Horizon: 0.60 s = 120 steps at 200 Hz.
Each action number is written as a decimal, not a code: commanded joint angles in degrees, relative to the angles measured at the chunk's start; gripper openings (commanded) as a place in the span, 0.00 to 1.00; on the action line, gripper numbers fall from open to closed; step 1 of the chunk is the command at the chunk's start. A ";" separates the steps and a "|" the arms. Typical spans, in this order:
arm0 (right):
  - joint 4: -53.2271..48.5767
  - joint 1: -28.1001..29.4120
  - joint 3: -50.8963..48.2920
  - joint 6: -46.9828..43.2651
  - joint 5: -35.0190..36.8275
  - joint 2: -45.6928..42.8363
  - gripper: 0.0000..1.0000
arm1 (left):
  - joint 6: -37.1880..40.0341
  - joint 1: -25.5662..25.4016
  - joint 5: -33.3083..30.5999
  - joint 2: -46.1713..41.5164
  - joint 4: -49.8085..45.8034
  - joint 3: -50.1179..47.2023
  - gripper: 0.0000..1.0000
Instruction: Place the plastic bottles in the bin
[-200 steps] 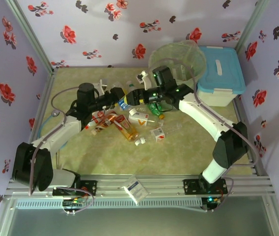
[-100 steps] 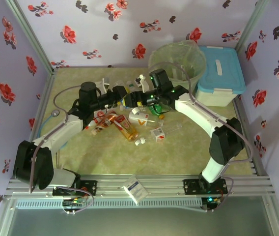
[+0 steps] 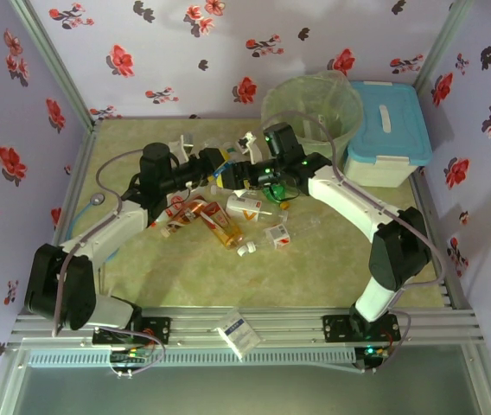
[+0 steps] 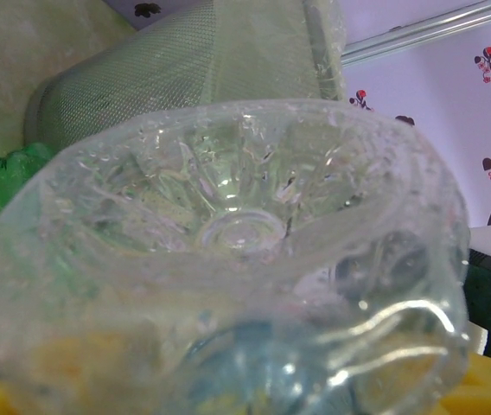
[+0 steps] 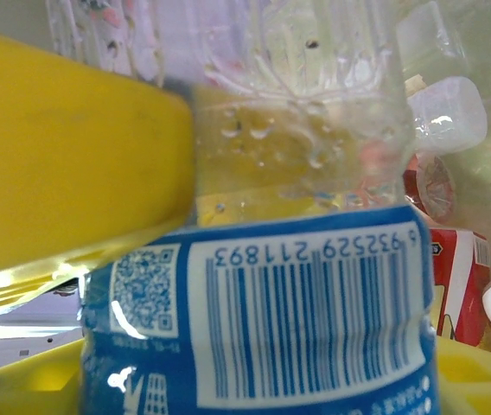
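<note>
The left gripper (image 3: 204,166) was clamped on the base end of a clear blue-labelled bottle (image 3: 223,177), holding it off the table just short of the bin (image 3: 312,105), on the side nearest the loose pile. In the left wrist view the bottle's dimpled base (image 4: 237,233) faced the camera, in front of the bin's mesh-patterned wall (image 4: 185,65).

The right gripper (image 3: 244,170) met it from the bin's side. Its yellow fingers (image 5: 64,156) were partly closed and pressed on the bottle at the barcode band (image 5: 306,320), so both arms gripped the one bottle.

This looked like a handover, best done by having the right arm grip firmly before the left let go. The thin plastic would likely squash and could slip. The right arm would then need to lift the bottle above the rim and release it over the open mouth without snagging the pale liner bag.

The other bottles (image 3: 219,220) lay on the table (image 3: 332,268), the green one nearer the bin than the held one.
</note>
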 commanded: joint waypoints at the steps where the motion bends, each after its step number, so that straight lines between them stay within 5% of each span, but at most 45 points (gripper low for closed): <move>1: 0.06 -1.36 -0.63 -0.02 2.20 -1.60 0.57 | 0.83 -0.51 1.16 -0.36 2.71 1.02 0.52; 56: -4.51 -2.61 2.27 -2.21 4.27 -2.48 0.52 | 3.39 -0.09 -2.76 -2.29 3.20 0.13 0.91; 120: -20.91 -7.21 14.98 -12.04 12.56 -4.49 0.52 | 12.46 5.66 -11.82 -13.68 -16.53 -1.64 0.94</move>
